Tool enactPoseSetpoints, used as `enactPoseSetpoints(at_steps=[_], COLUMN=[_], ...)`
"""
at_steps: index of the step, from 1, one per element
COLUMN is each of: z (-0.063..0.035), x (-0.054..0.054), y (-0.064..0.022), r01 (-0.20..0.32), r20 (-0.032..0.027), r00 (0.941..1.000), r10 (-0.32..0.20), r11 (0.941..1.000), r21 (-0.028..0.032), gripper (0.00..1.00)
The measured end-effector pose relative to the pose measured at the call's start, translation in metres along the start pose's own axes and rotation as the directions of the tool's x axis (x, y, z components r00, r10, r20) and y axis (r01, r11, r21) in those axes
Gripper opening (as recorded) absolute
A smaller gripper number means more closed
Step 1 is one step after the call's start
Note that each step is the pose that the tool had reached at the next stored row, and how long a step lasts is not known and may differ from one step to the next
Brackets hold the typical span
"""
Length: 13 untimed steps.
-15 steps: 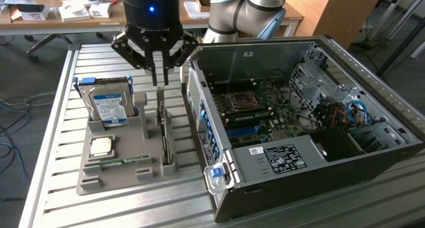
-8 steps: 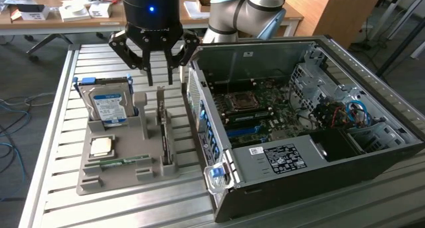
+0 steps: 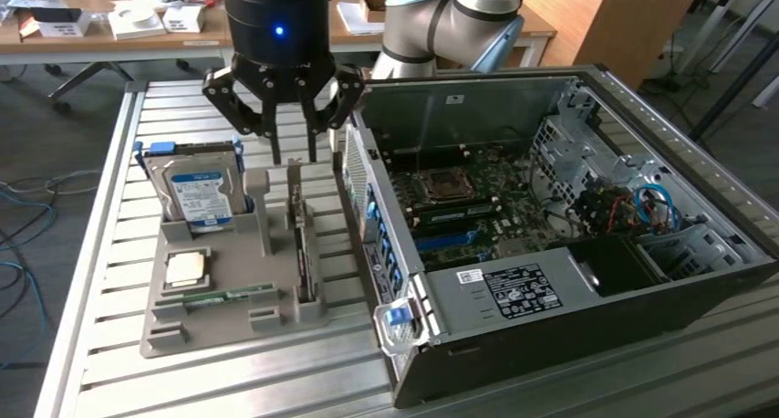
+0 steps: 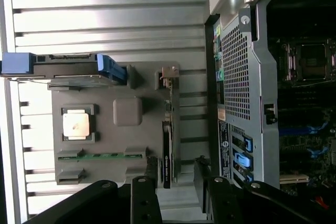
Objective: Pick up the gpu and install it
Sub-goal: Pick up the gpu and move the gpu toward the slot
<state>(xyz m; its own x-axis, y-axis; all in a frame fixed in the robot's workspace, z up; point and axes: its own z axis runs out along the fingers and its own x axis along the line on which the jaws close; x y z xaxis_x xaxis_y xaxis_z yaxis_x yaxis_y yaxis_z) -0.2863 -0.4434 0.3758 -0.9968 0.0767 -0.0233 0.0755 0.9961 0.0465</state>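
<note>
The gpu (image 3: 301, 245) is a thin dark card standing on edge in a slot of the grey holder (image 3: 207, 331), with its silver bracket end toward the back. In the wrist view the gpu (image 4: 166, 153) runs along the holder's side nearest the computer case. My gripper (image 3: 296, 155) hangs just above the card's bracket end, open, one finger on either side of the card's line and nothing between them. In the wrist view my gripper (image 4: 177, 174) straddles the card's end, and its black fingers (image 4: 152, 174) stand apart from the card.
The grey holder (image 4: 126, 85) also carries a silver hard drive (image 3: 201, 194) with a blue label, a square processor (image 3: 186, 269) and a green memory stick (image 3: 228, 296). The open computer case (image 3: 548, 226) stands right beside the holder on the slatted metal table (image 3: 109, 208).
</note>
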Motion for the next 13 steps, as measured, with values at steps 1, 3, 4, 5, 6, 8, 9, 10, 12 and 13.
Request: enactPoseSetpoints(at_steps=[1, 3, 4, 5, 6, 8, 9, 10, 12, 13], z=[0.0017, 0.0045, 0.0059, 0.0074, 0.0089, 0.012, 0.0135, 0.015, 0.0177, 0.019], x=[0.0, 0.0, 0.0, 0.0, 0.0, 0.0, 0.0, 0.0, 0.0, 0.0], y=[-0.0001, -0.0002, -0.0003, -0.0004, -0.0005, -0.0006, -0.0007, -0.0007, -0.0008, -0.0009], r01=[0.0, 0.0, 0.0, 0.0, 0.0, 0.0, 0.0, 0.0, 0.0, 0.0], r20=[0.0, -0.0001, -0.0001, -0.0001, -0.0001, -0.0001, -0.0001, -0.0001, -0.0001, -0.0001], r00=[1.0, 1.0, 1.0, 1.0, 1.0, 1.0, 1.0, 1.0, 1.0, 1.0], r10=[0.0, 0.0, 0.0, 0.0, 0.0, 0.0, 0.0, 0.0, 0.0, 0.0], r11=[1.0, 1.0, 1.0, 1.0, 1.0, 1.0, 1.0, 1.0, 1.0, 1.0], r21=[-0.0002, -0.0002, -0.0002, -0.0001, -0.0001, -0.0003, -0.0002, -0.0002, -0.0002, -0.0002], gripper=[0.42, 0.42, 0.42, 0.42, 0.42, 0.42, 0.42, 0.42, 0.42, 0.42])
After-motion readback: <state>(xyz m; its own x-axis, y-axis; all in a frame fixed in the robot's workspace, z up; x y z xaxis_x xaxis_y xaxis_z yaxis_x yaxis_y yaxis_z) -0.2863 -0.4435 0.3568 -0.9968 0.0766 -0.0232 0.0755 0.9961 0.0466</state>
